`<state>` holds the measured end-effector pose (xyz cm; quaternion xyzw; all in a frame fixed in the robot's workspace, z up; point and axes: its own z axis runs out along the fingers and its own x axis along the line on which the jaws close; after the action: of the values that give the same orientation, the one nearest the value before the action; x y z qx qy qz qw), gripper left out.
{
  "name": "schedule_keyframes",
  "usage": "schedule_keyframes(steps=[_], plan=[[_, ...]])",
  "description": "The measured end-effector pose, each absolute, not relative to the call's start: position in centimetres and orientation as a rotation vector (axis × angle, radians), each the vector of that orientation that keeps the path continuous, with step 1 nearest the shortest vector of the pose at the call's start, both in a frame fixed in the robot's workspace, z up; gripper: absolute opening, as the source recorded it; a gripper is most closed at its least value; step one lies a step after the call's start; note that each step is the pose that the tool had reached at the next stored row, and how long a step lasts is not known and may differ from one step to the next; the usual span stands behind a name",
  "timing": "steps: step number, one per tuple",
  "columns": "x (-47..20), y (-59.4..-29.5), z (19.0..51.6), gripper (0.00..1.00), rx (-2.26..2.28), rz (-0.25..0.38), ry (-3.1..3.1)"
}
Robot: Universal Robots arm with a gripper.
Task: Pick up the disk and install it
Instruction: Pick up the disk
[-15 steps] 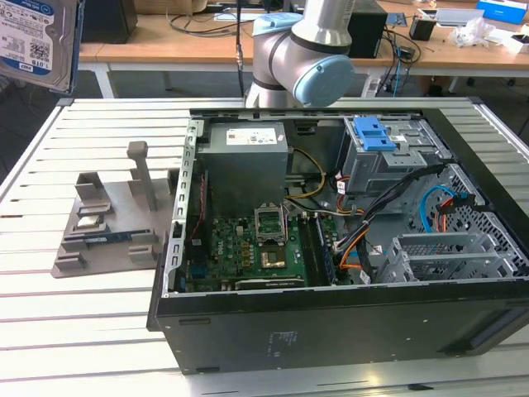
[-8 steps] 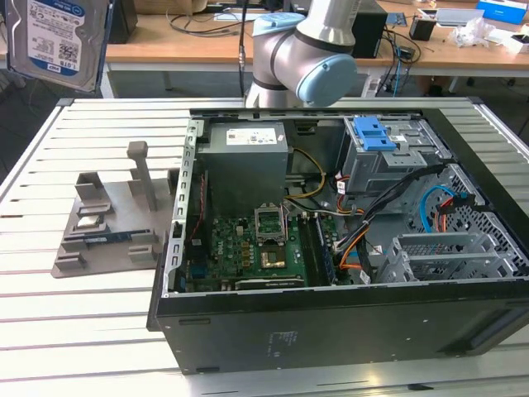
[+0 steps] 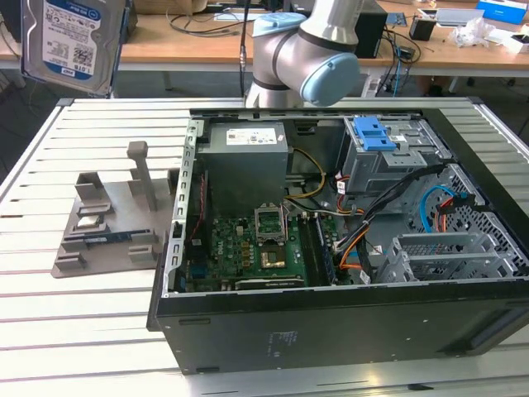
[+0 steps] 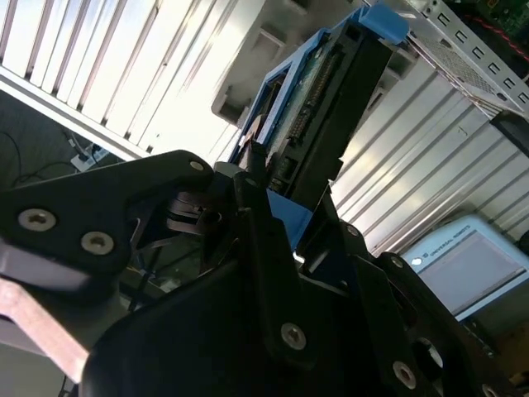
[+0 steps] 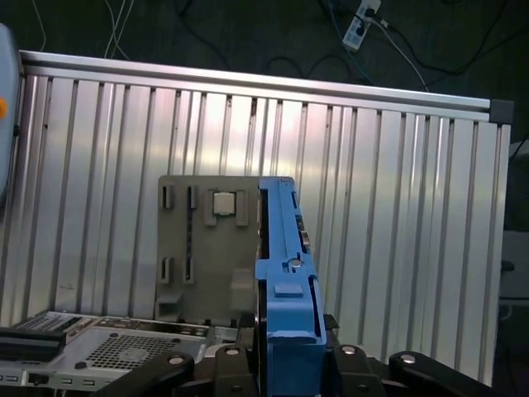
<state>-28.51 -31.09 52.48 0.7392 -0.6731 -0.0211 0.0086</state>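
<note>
The disk (image 3: 70,41) hangs high above the slatted table at the exterior view's left, its white-and-blue label facing the camera. In the first wrist view its blue side rail (image 5: 285,273) stands edge-on between the black fingers of my gripper (image 5: 285,364). The second wrist view shows the disk (image 4: 331,107) from its connector end, with my gripper (image 4: 285,194) shut on it. Below it lies the grey fixture plate (image 5: 211,248).
The open computer case (image 3: 173,248) lies on the table, with a grey power-supply box (image 3: 245,161), a motherboard (image 3: 256,244) and a drive cage topped by a blue latch (image 3: 376,132). The grey fixture plate (image 3: 107,223) sits to the exterior view's left of the case.
</note>
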Motion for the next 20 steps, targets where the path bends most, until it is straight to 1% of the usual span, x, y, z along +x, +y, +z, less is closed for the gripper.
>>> schedule_keyframes(steps=[12, 16, 20], plan=[[-22.7, -32.4, 52.4, 0.37, 2.308, -0.070, -2.102], [-19.7, -32.7, 52.4, 0.37, 2.307, -0.072, -2.101], [-18.7, -33.6, 52.2, 0.37, 2.306, -0.073, -2.100]])
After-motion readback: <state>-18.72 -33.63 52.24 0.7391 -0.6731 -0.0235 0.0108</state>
